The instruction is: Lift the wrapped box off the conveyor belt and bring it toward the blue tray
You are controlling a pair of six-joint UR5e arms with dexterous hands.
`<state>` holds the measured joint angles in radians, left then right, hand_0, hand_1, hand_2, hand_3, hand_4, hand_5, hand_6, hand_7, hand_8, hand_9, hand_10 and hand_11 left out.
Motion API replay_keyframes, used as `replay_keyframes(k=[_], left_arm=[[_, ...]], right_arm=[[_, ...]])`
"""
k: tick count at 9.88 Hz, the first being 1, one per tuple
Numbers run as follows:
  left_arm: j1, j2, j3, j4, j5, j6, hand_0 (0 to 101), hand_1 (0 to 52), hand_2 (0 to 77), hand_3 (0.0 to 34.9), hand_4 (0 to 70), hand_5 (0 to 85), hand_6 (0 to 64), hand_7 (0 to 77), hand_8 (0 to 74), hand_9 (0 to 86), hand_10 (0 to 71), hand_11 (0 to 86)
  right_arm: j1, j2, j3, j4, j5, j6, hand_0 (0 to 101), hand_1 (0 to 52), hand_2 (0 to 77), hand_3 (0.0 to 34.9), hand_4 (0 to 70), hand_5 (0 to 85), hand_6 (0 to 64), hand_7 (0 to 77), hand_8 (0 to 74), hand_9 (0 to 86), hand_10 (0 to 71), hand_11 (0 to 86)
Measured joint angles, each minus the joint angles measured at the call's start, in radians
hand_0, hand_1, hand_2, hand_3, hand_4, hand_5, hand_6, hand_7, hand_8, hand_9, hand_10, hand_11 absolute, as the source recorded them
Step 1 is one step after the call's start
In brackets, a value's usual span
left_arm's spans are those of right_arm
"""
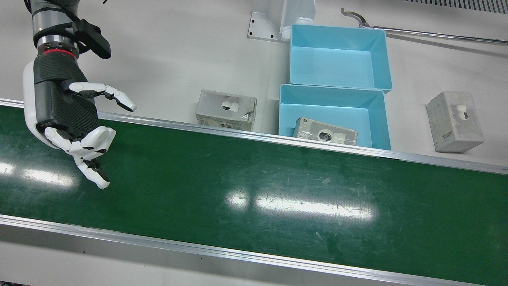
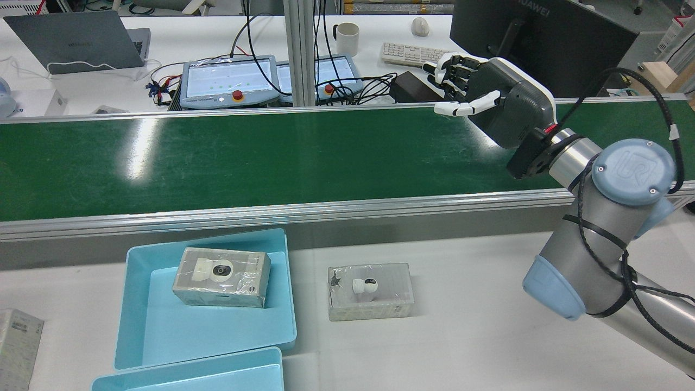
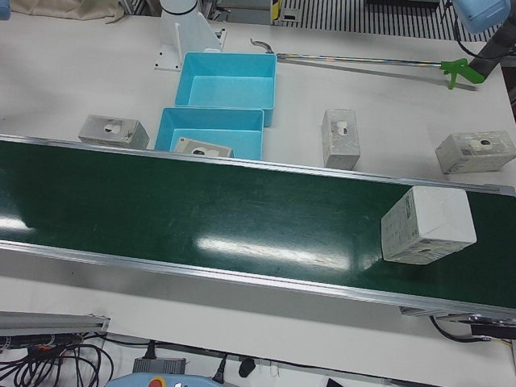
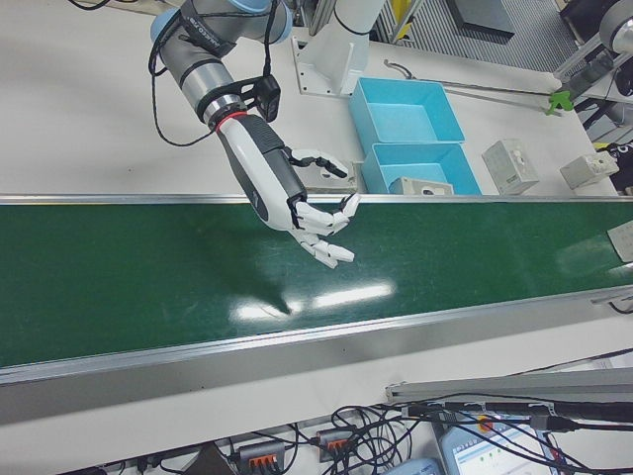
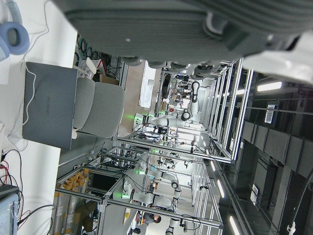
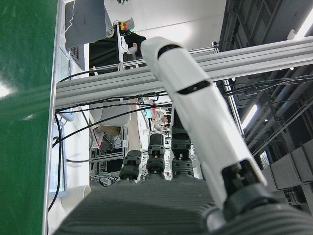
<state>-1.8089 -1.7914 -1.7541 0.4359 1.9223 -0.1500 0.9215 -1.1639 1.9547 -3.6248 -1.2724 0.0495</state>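
Note:
A white wrapped box (image 3: 427,226) sits on the green conveyor belt (image 3: 201,210) at the far right of the left-front view. My right hand (image 1: 75,119) hovers open and empty over the belt's other end, fingers partly curled; it also shows in the rear view (image 2: 488,98) and the right-front view (image 4: 297,203). Two blue trays stand on the white table beside the belt. The nearer tray (image 1: 329,111) holds a wrapped box (image 1: 325,133); the farther tray (image 1: 333,67) is empty. My left hand (image 5: 171,19) shows only its palm in its own view, holding nothing.
One wrapped box (image 1: 226,110) lies on the table left of the trays and another (image 1: 454,121) lies right of them. A further box (image 3: 476,151) lies farther along. A metal reach tool (image 1: 416,33) lies behind the trays. Aluminium rails edge the belt.

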Motion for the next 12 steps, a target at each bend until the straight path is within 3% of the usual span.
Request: replay_keyframes(k=[12], left_arm=[[0.000, 0.000, 0.000, 0.000, 0.000, 0.000, 0, 0.0, 1.1, 0.0, 0.0, 1.1, 0.0, 0.5, 0.5, 0.0, 0.5, 0.0]], right_arm=[[0.002, -0.002, 0.003, -0.002, -0.003, 0.016, 61, 25.6, 21.8, 0.6, 31.6, 43.6, 28.9, 48.0, 10.9, 18.5, 6.0, 11.4]])
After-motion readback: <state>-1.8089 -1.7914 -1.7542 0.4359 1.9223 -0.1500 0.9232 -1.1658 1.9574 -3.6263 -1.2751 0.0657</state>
